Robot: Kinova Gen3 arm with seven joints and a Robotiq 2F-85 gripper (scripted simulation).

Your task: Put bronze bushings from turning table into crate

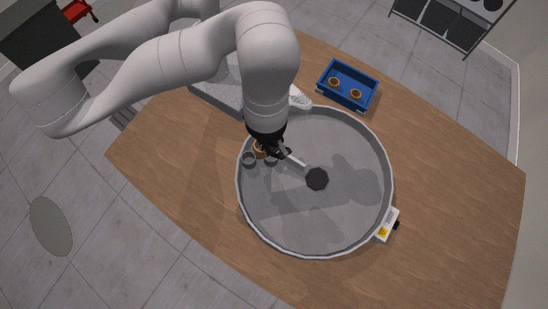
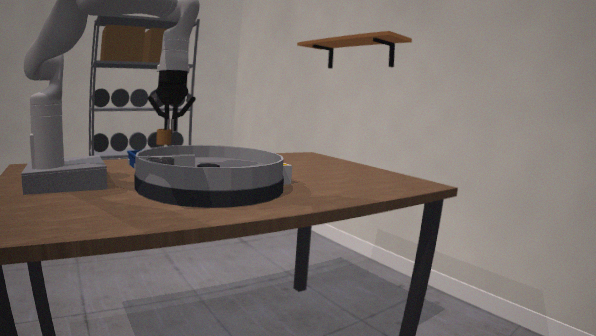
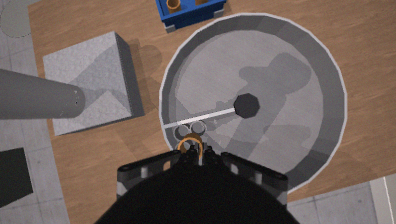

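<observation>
My gripper (image 1: 277, 153) (image 2: 171, 128) (image 3: 200, 148) is shut on the wall of a bronze bushing (image 1: 256, 150) (image 2: 164, 137) (image 3: 190, 139), holding it upright above the rim of the turning table (image 1: 317, 253) (image 2: 210, 196) (image 3: 345, 100). Below, one steel bushing (image 1: 248, 165) (image 3: 175, 134) and another steel bushing (image 1: 271, 164) (image 3: 198, 134) stand on the turning table; a third in the wrist view is partly hidden behind the held bushing. The blue crate (image 1: 340, 98) (image 2: 132, 159) (image 3: 195, 20) holds two bronze bushings, one (image 1: 334, 85) at the left and one (image 1: 355, 97) at the right.
A pale bar (image 1: 295, 160) (image 3: 215, 114) runs from the dark hub (image 1: 316, 178) (image 3: 246, 105) to the turning table's wall beside the steel bushings. The arm's grey base block (image 2: 65, 177) (image 3: 90, 120) stands left of the turning table. A white control box (image 1: 387, 224) is on its outside.
</observation>
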